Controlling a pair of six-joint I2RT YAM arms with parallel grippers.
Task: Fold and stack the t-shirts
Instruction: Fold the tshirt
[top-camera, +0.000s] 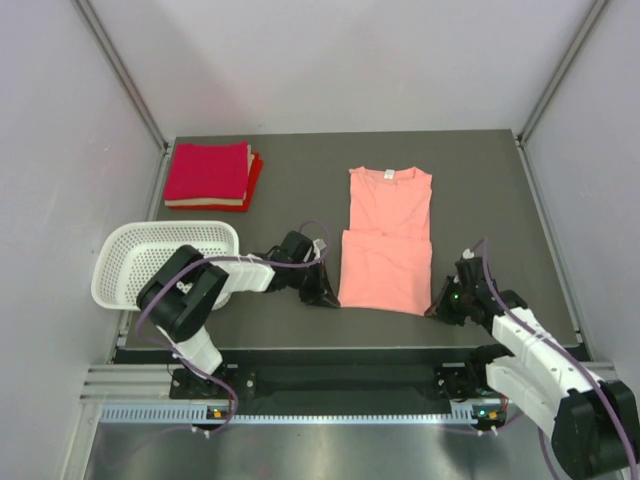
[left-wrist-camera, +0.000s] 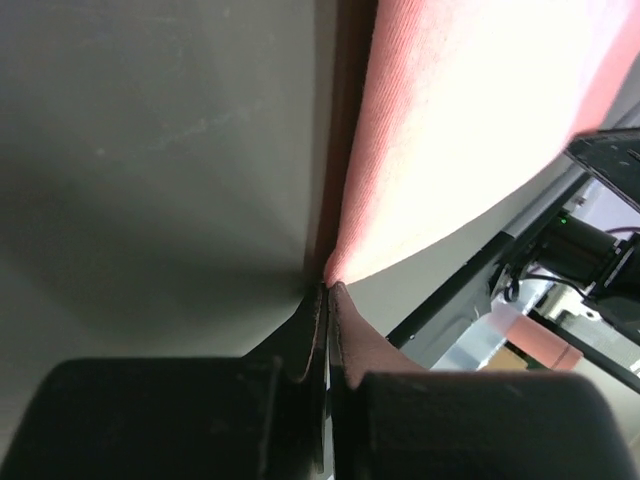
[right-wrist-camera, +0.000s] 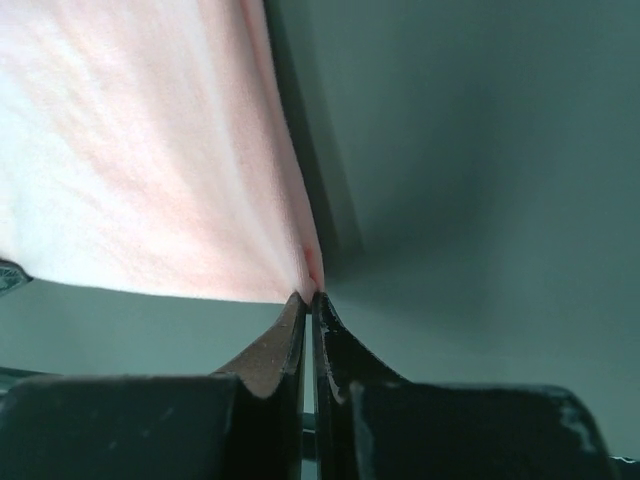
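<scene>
My left fingers (left-wrist-camera: 298, 345) and right fingers (right-wrist-camera: 272, 345) clench the salmon t-shirt (top-camera: 388, 262), mid-table, at its seven and five o'clock corners. The bite looks shallow, perhaps one layer; uneven lifting could free a corner, skewing the fold.

folded t-shirts (top-camera: 208, 172) far left, basket (top-camera: 165, 260) before them, spread t-shirt (top-camera: 388, 240) centre-right

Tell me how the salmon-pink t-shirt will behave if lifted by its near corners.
Likely floppy: the salmon-pink t-shirt lies flat and folded over, so its middle should sag between the left gripper and right gripper. Probably light. The thin pinched cloth might slip out.
</scene>
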